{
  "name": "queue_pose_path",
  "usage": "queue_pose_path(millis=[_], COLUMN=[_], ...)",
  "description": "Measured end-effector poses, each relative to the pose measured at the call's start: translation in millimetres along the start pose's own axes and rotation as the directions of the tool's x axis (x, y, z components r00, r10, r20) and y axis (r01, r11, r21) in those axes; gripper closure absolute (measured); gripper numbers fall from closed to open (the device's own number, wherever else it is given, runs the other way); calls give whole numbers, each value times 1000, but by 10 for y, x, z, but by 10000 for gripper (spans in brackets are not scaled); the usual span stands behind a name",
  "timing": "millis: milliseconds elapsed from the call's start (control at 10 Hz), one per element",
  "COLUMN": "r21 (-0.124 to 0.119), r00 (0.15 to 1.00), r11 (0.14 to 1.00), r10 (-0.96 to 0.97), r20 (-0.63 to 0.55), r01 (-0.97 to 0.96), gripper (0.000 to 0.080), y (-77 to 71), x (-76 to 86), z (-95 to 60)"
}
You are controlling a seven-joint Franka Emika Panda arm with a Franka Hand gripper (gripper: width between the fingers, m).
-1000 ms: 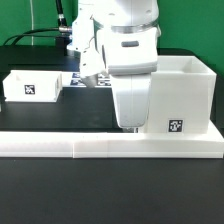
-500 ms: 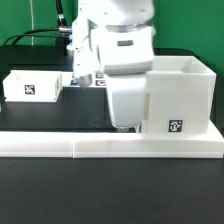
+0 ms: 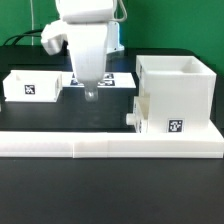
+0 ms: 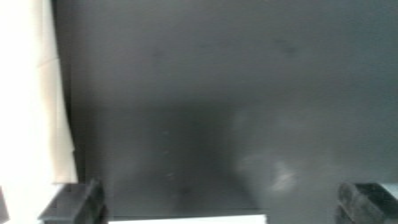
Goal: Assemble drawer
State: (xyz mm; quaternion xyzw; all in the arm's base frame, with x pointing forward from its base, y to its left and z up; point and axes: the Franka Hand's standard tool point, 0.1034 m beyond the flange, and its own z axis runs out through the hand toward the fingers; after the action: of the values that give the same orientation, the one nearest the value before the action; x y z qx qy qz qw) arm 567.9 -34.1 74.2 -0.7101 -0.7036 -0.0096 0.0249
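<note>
The tall white housing [image 3: 176, 92] stands at the exterior view's right with a square tag on its front. A small knob [image 3: 131, 117] sticks out of its lower left side. A shallow tagged tray [image 3: 32, 86] lies at the exterior view's left. My gripper [image 3: 91, 95] hangs over the dark table between the tray and the housing, touching neither. In the wrist view my gripper [image 4: 222, 205] is open and empty: one finger [image 4: 75, 203] and the other are wide apart over bare table. A second tray, with the knob on it, sticks partly out of the housing.
The long low white border wall [image 3: 110, 146] runs along the front. The marker board [image 3: 118, 80] lies behind my gripper. A white edge [image 4: 22, 100] and a white strip [image 4: 187, 219] show in the wrist view; I cannot tell what they are.
My gripper has left the housing's left side and moved toward the exterior view's left and up. The knob on the housing's side now shows.
</note>
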Motion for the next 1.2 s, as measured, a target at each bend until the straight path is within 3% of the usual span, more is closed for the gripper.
queue_pose_path(millis=[100,300,400,700,1000,1100,1200], r21=[-30,-66,-64,-56,-55,-90,-111], r00=[1000,998,997,995,948,915,869], r11=[999,996,995,993,947,911,862], r10=[26,66,77,102,317,402,494], r20=[-1,1,2,1,-12,-26,-37], r01=[-26,-65,-76,-102,-317,-402,-495], gripper=[150,150,150,150,150,150,150], y=[-262,-738,-891,-896,-909,-1002,-1188], x=[-77,-176,-214,-220,-223,-296,-395], z=[-1,36,99,115,122,123,126])
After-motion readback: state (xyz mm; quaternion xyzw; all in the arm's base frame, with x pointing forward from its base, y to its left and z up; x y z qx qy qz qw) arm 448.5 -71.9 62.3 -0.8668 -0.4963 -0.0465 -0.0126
